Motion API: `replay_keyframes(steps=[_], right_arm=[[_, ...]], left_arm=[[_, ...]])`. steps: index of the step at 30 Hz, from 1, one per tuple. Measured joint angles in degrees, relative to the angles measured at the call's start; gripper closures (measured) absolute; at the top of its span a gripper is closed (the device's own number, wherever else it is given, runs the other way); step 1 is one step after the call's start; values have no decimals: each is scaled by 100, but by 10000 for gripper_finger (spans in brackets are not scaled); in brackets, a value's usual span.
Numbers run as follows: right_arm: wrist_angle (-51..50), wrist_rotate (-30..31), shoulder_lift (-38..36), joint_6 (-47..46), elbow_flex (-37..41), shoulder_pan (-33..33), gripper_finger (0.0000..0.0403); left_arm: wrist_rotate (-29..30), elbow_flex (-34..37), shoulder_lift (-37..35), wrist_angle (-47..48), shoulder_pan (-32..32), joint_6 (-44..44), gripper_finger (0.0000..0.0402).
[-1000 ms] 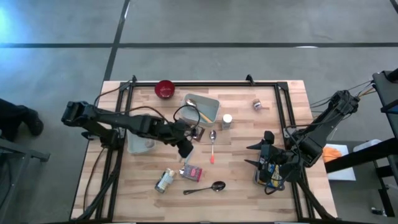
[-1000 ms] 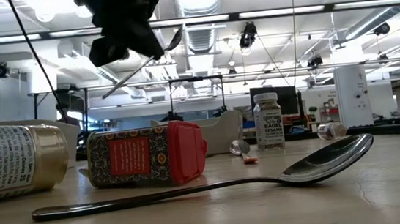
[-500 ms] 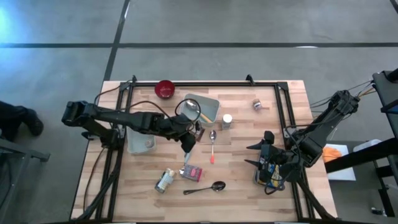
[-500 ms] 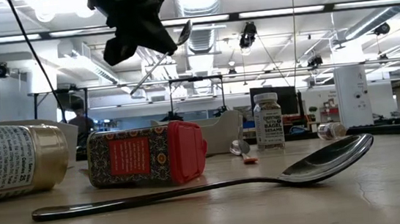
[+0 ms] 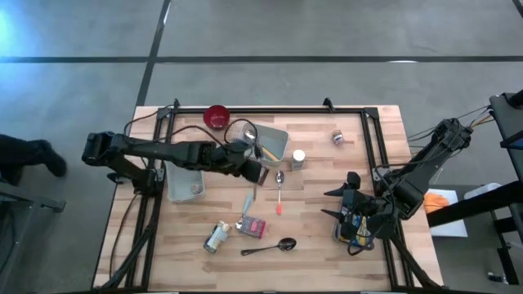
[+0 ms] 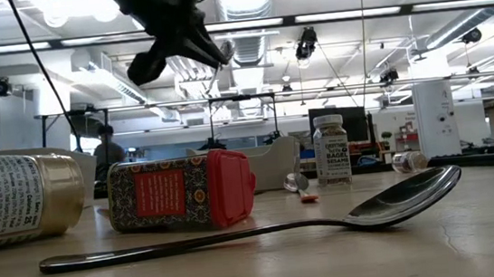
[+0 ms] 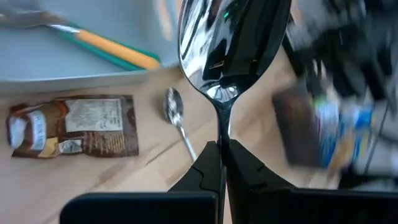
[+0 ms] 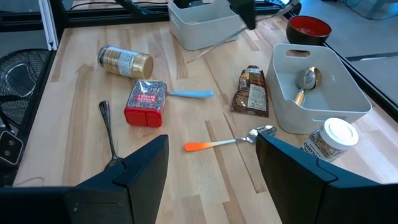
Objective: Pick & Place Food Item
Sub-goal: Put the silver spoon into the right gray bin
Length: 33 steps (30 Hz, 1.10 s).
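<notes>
The left gripper (image 5: 255, 170) hangs above the table (image 5: 319, 237) beside the grey bin (image 5: 274, 140), fingers pinched on the handle of a metal spoon (image 7: 219, 56). The brown food packet (image 7: 71, 126) lies flat on the table next to that bin. The right gripper (image 5: 333, 202) waits at the table's right edge, fingers spread and empty.

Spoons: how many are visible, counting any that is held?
4 sure: held spoon in the left end effector, large spoon by the table's near edge, orange-handled spoon at centre, a spoon in the grey bin. A blue-handled utensil beside the red packet may be a fifth.
</notes>
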State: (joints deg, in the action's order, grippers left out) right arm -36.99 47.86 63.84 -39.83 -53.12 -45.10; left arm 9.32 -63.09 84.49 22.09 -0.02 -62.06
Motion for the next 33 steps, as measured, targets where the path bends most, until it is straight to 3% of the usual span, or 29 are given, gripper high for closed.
replay_keyframes(steps=[8, 14, 24, 33], right_arm=[[0, 0, 0, 0, 0, 0, 161], [0, 0, 0, 0, 0, 0, 161], [2, 0, 0, -2, 0, 0, 161], [3, -1, 0, 0, 0, 0, 161]], left_arm=[[1161, 0, 0, -6, 55, -2838, 401], [1236, 0, 0, 61, 55, -3770, 401], [1770, 0, 52, -270, 282, -3314, 401], [1085, 0, 141, -748, 874, -2968, 401]])
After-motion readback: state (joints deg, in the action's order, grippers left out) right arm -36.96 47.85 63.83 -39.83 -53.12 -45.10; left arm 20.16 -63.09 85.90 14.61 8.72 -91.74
